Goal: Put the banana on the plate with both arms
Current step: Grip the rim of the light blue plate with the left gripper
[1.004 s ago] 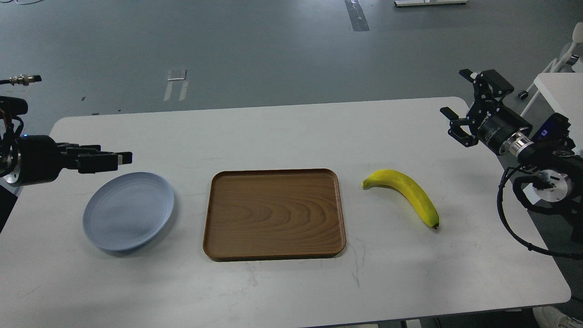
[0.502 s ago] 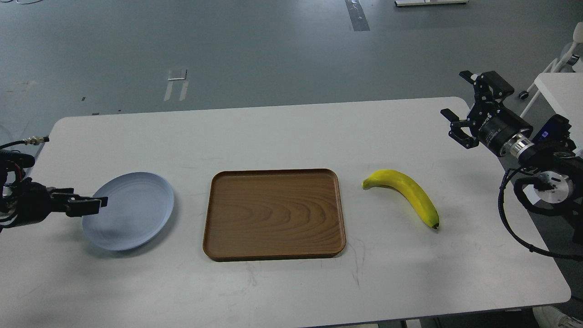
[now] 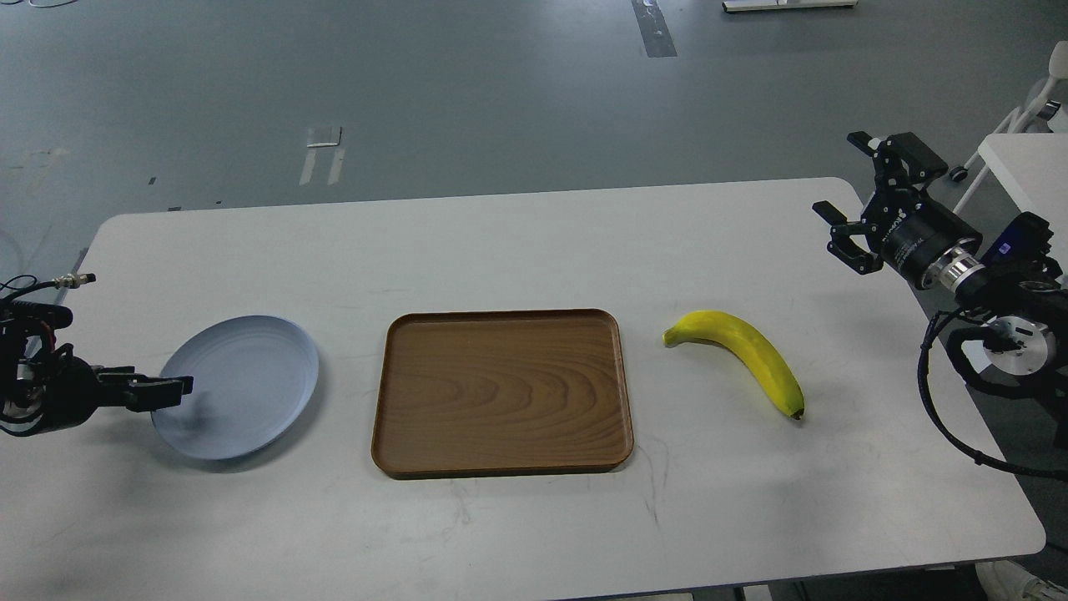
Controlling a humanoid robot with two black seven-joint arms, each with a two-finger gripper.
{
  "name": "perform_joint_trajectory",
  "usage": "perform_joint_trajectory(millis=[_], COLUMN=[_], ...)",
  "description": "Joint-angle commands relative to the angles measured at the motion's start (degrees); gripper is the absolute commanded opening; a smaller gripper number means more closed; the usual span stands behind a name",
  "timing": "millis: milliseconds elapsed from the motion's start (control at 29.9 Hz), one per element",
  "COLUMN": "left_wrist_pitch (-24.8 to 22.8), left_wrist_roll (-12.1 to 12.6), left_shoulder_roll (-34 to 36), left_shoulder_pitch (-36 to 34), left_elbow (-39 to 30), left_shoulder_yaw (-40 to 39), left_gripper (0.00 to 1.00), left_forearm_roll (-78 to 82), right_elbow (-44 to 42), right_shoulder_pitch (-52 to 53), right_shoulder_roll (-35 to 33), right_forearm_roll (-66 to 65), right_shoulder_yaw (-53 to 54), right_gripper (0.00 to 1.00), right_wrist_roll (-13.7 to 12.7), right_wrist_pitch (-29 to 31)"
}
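The yellow banana (image 3: 743, 355) lies on the white table (image 3: 534, 242), right of the brown tray, with its stem tip toward the tray. The pale grey-blue plate (image 3: 242, 384) lies flat at the left. My left gripper (image 3: 182, 389) is low over the table with its fingertips at the plate's left rim. Its fingers overlap in this side view, so I cannot tell whether they are closed on the rim. My right gripper (image 3: 844, 179) hangs above the table's far right corner, well behind and to the right of the banana, with its jaws spread wide and empty.
A brown rectangular wooden tray (image 3: 501, 392) lies in the middle of the table between plate and banana. A second white table (image 3: 1030, 167) and a chair base stand off to the far right. Grey floor lies beyond the table's far edge.
My left gripper has dropped and pulled back to the left, from above the plate's far edge to its left rim. My right gripper has drifted slightly right. Plate and banana have not moved.
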Motion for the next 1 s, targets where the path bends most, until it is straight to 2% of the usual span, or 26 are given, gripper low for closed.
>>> perform_joint_trajectory(millis=[0, 234, 368, 401, 736, 970], left_wrist_pitch=[-0.26, -0.53, -1.14, -1.14, -1.4, -6.67], left_wrist_roll=[-0.01, -0.01, -0.01, -0.01, -0.01, -0.01], left_shoulder_roll=[-0.02, -0.02, -0.02, -0.02, -0.02, -0.28], left_shoulder_pitch=[0.41, 0.94, 0.94, 0.85, -3.62, -13.28], left_elbow=[0.27, 0.27, 0.27, 0.27, -0.96, -5.78], left_shoulder_yaw=[0.18, 0.36, 0.36, 0.36, 0.27, 0.27], left_gripper=[0.65, 0.41, 0.06, 0.0, 0.0, 0.0], left_forearm_roll=[-2.62, -3.16, -3.16, -3.25, -6.59, -6.94], right_elbow=[0.01, 0.1, 0.1, 0.1, 0.1, 0.1], right_shoulder_pitch=[-0.03, -0.11, -0.03, -0.03, 0.15, 0.24], right_shoulder_roll=[-0.03, -0.03, -0.03, -0.03, -0.12, -1.09], right_forearm_roll=[0.0, 0.0, 0.0, 0.0, 0.0, 0.0], right_shoulder_yaw=[0.0, 0.0, 0.09, 0.17, 0.17, 0.26], right_gripper=[1.0, 1.0, 1.0, 1.0, 1.0, 1.0], right_wrist_roll=[0.0, 0.0, 0.0, 0.0, 0.0, 0.0], right_wrist_pitch=[0.0, 0.0, 0.0, 0.0, 0.0, 0.0])
